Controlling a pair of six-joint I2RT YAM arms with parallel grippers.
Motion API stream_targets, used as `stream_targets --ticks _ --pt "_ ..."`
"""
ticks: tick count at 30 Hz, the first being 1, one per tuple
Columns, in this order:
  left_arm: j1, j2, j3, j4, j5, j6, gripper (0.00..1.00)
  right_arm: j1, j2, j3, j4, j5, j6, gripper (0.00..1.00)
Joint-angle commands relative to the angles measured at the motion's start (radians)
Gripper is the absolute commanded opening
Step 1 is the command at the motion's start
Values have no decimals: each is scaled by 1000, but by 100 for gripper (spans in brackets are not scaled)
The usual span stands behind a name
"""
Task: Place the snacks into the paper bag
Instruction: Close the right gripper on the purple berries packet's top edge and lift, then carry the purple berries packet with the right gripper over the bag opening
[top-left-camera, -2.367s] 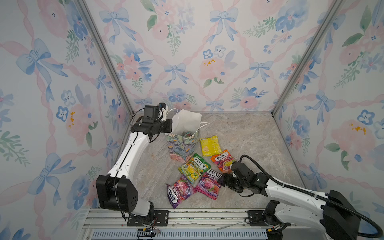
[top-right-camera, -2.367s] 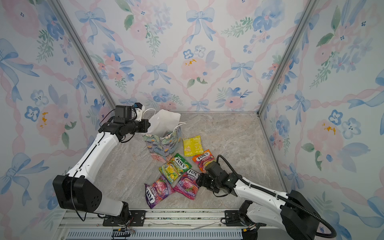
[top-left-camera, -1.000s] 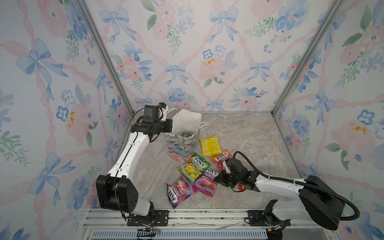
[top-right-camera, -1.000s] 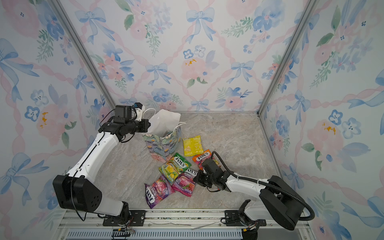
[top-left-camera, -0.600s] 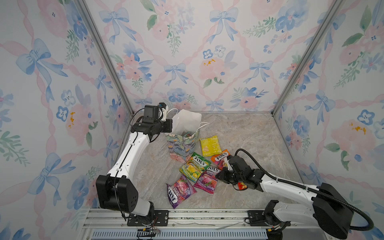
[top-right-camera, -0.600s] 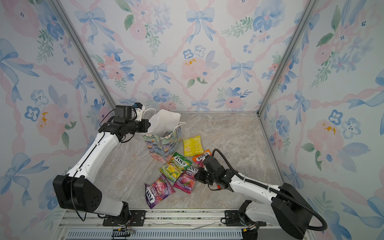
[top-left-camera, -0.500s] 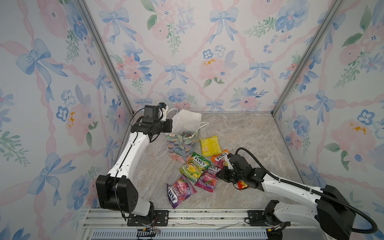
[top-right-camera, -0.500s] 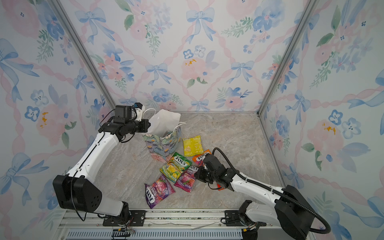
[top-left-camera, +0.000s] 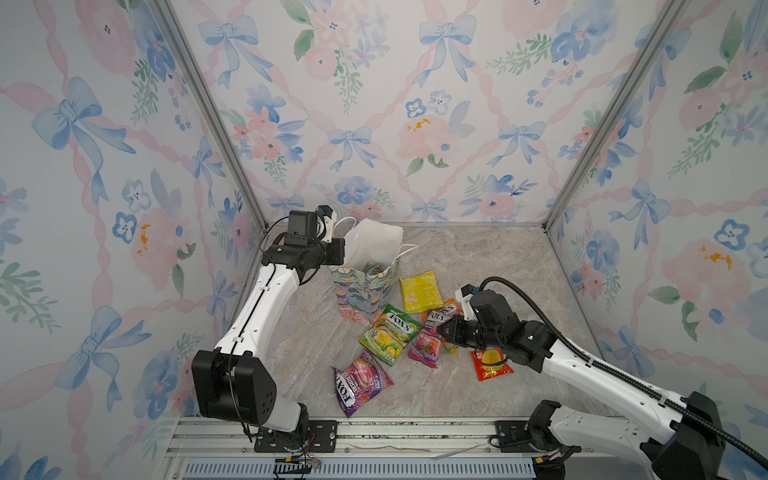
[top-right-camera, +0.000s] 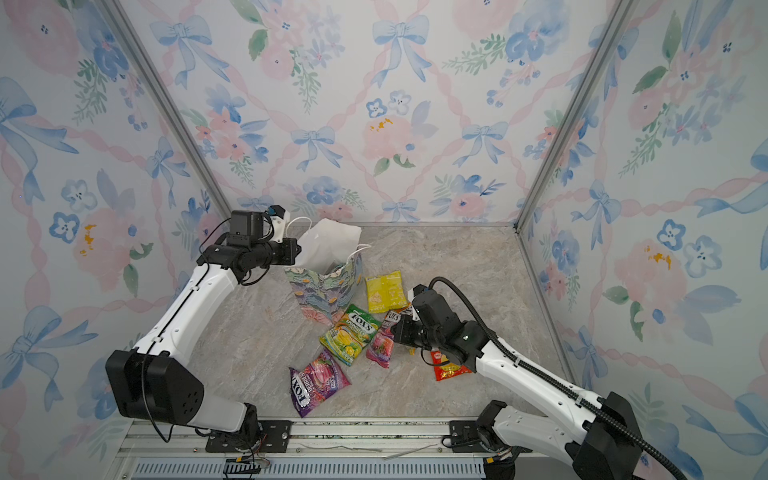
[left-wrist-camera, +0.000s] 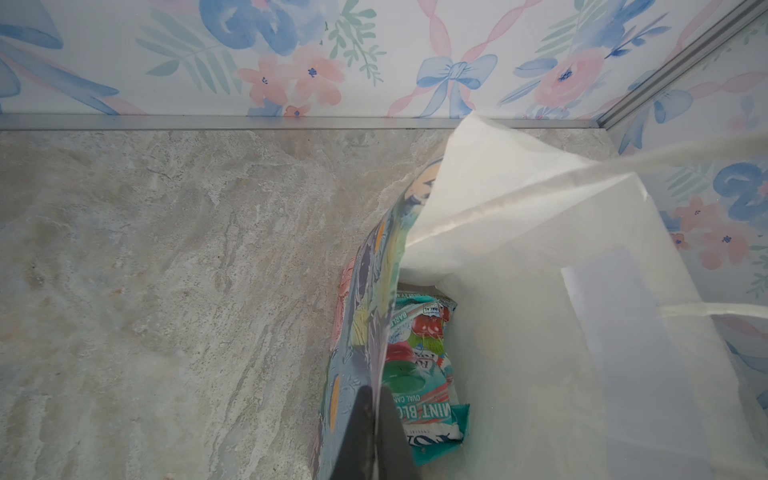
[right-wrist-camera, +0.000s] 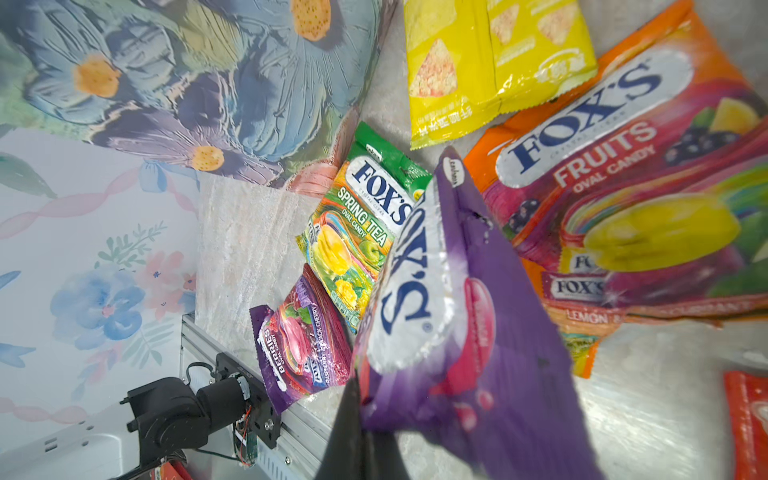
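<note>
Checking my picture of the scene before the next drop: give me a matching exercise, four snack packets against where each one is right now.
Things:
1. teal mint packet
2. purple FOX'S packet
3. plain yellow packet
4. Berries packet

Places:
A. flat on the table beside the paper bag
B. inside the paper bag
C. lying nearest the front rail
D. clamped in the right gripper

Pairs: 1-B, 2-D, 3-A, 4-C

Bright, even light; faint shadows — purple packet (right-wrist-camera: 478, 332) blurred close up; glossy glare.
</note>
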Motion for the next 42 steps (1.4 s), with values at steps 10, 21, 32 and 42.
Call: stream_targets --ticks 10,21,32,42 --pt "3 0 -18 -11 10 12 0 -156 72 211 -14 -8 -202 0" --pt "3 -4 -20 -11 5 20 0 -253 200 441 2 -50 -323 0" --pt "3 -10 -23 -12 12 27 0 -325 324 724 -124 -84 -460 0" --pt "3 -12 -23 -11 24 21 0 -333 450 957 -105 -91 -492 0"
